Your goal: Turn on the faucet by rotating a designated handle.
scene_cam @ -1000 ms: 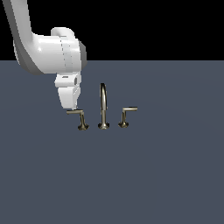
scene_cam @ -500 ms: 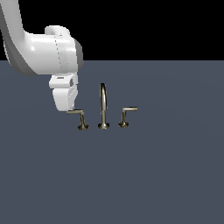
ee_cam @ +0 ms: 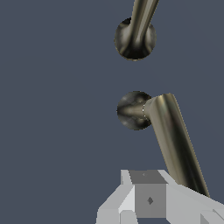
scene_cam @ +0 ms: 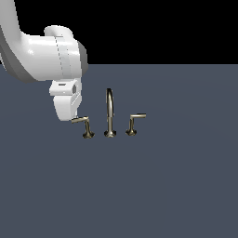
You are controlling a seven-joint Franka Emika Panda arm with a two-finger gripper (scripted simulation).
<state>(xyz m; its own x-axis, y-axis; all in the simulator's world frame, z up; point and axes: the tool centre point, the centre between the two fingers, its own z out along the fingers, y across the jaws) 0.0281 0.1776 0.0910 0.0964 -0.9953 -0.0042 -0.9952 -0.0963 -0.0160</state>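
**One white arm poised at the end of a brass lever**

Three dull-brass pieces make up the small faucet (scene_cam: 109, 116) on the flat grey-blue surface (scene_cam: 176, 186): a tall thin arched spout (scene_cam: 109, 109) in the middle and an L-shaped lever on each side. The slant-stemmed brass handle (scene_cam: 83, 124) stands just beside the spout, on the exterior view's left; the upright-stemmed lever (scene_cam: 134, 122) stands on the other side. The white gripper (scene_cam: 69, 117) hangs at the handle's outer tip, farthest from the spout. Whether its jaws are parted or clasp the lever cannot be told.
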